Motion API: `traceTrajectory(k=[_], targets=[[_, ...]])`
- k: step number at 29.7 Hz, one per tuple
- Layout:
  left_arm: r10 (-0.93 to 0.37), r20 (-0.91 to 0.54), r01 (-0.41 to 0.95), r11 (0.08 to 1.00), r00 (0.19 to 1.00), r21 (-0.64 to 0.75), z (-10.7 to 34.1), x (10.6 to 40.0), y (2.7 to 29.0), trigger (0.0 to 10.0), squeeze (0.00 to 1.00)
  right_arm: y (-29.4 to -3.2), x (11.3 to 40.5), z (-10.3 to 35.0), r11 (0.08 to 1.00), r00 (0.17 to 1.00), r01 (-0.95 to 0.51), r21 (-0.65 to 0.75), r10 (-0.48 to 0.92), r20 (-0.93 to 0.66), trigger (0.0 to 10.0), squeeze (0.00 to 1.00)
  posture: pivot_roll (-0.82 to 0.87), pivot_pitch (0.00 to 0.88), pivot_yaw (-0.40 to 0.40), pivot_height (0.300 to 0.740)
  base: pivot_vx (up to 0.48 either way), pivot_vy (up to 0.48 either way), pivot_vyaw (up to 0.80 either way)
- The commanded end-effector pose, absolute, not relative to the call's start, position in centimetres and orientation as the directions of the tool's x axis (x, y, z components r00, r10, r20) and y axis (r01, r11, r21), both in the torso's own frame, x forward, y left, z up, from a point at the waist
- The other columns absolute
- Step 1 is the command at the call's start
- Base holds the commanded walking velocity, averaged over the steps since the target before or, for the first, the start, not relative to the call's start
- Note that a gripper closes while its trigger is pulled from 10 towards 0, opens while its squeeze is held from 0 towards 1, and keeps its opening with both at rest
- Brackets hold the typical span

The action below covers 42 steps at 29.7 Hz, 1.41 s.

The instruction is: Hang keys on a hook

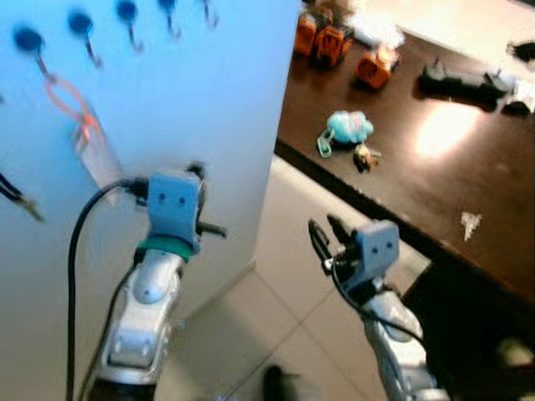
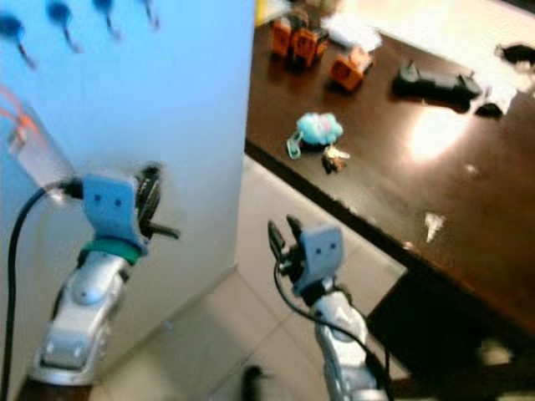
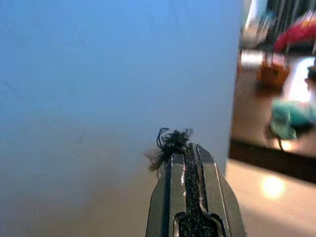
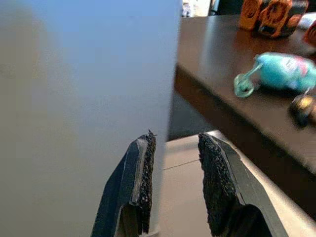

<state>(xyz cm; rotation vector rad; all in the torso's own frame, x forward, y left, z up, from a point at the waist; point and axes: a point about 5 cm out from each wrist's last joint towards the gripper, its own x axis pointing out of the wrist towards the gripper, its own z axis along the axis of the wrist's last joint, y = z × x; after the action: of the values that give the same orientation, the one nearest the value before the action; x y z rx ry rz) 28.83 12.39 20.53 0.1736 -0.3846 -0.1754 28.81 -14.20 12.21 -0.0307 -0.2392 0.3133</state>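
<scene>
Turquoise fluffy keychain point(image 1: 349, 127) on dark brown table point(image 1: 401, 180), orange boxes point(image 1: 322, 38), pale blue wall point(image 1: 201, 100), blue-capped hooks point(image 1: 81, 27)

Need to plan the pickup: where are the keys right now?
The keys lie on the dark table, near its front edge beside the fluffy blue keychain, ahead of the right pincer.

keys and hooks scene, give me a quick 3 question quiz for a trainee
1. True or false: the keys with the blue plush fob are already hanging on a hook.
2. Which hand has its fingers apart? A) the left hand B) the right hand
3. Fill in: the keys lie on the dark ____, to the robot's right of the white panel.

Key
1. False: they lie on the tabletop, near its edge.
2. B: its pads stand apart with nothing between them; the left hand's fingers are pressed together.
3. table
</scene>
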Motion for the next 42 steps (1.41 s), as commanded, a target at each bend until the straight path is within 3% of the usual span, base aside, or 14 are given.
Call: traceTrajectory(k=[1,6,11,24,42], targets=[[-0.242,0.376,0.165,0.960,0.894,0.227,20.7,28.3,12.7,10.0,0.00,-14.1,28.4,11.3,0.948,0.927,-0.314,-0.047,0.317,0.199,10.0,0.00,-0.04,0.125,-0.013,0.740,0.000,0.000,0.00],[-0.412,0.417,0.230,0.878,0.810,0.419,22.8,26.8,12.3,10.0,0.00,-15.0,28.5,10.8,0.954,0.938,-0.293,-0.060,0.299,0.176,10.0,0.00,-0.04,0.131,-0.015,0.740,0.000,0.000,0.00],[-0.457,0.434,0.241,0.852,0.776,0.466,23.9,26.3,11.9,10.0,0.00,-15.1,28.5,10.6,0.955,0.940,-0.291,-0.061,0.297,0.168,10.0,0.00,-0.04,0.131,-0.015,0.740,0.000,0.000,0.00],[-0.367,0.649,0.237,0.930,0.666,0.282,31.2,27.9,9.3,10.0,0.00,-14.4,29.1,10.4,0.949,0.935,-0.309,-0.063,0.316,0.162,10.0,0.00,-0.03,0.132,-0.017,0.740,0.000,0.000,0.00],[-0.226,0.639,0.154,0.974,0.736,0.168,32.2,29.9,10.6,10.0,0.00,-14.1,28.9,10.1,0.955,0.940,-0.294,-0.048,0.298,0.169,10.0,0.00,-0.03,0.140,0.003,0.740,0.000,0.000,0.00]])
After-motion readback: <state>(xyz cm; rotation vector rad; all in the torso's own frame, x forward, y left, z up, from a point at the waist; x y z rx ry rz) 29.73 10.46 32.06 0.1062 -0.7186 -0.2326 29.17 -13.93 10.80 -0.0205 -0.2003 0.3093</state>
